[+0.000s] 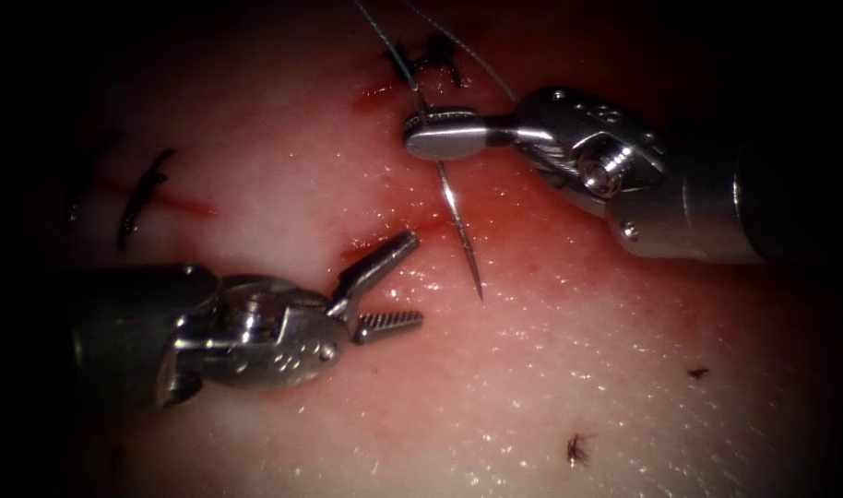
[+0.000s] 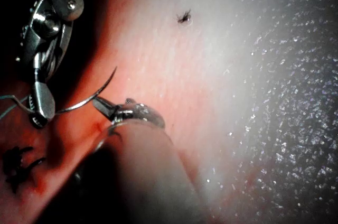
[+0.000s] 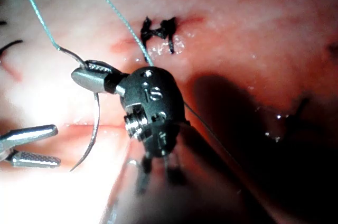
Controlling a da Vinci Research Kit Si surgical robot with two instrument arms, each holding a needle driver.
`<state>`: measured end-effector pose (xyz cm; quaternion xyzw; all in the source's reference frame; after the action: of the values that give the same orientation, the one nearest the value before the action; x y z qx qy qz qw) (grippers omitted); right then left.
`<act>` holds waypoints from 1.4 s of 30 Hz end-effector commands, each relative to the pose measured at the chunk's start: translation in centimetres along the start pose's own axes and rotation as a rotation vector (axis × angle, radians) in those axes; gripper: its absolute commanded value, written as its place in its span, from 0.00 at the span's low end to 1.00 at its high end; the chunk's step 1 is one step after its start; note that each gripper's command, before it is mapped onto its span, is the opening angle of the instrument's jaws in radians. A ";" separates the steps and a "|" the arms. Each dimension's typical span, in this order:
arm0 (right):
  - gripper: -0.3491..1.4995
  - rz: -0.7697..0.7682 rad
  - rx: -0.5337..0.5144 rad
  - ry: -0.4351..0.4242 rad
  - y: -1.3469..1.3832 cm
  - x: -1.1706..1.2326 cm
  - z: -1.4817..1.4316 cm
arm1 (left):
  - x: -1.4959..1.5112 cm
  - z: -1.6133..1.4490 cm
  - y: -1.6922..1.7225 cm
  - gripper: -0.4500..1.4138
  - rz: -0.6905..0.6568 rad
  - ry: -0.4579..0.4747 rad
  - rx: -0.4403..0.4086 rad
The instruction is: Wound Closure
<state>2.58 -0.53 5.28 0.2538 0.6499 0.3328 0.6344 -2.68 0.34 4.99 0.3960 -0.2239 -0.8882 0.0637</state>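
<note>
The right claw held the needle near its thread end, clear above the tissue, while the left claw waited wide open and empty beside the needle's point.

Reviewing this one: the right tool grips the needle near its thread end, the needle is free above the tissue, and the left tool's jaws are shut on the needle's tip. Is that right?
Not quite. The left tool holds nothing: the endoscope view shows its jaws open, apart from the needle. The rest stands: the right tool grips the needle near its thread end, clear of the tissue.
</note>
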 end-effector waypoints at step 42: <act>0.00 -0.349 0.175 0.244 -0.11 0.03 0.24 | -0.15 0.50 -0.12 0.00 -1.819 0.385 -0.273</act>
<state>2.75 -0.51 5.12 0.1473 0.7816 0.1902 0.5755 -2.85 0.69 5.27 0.5407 0.3138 -0.5176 -0.5842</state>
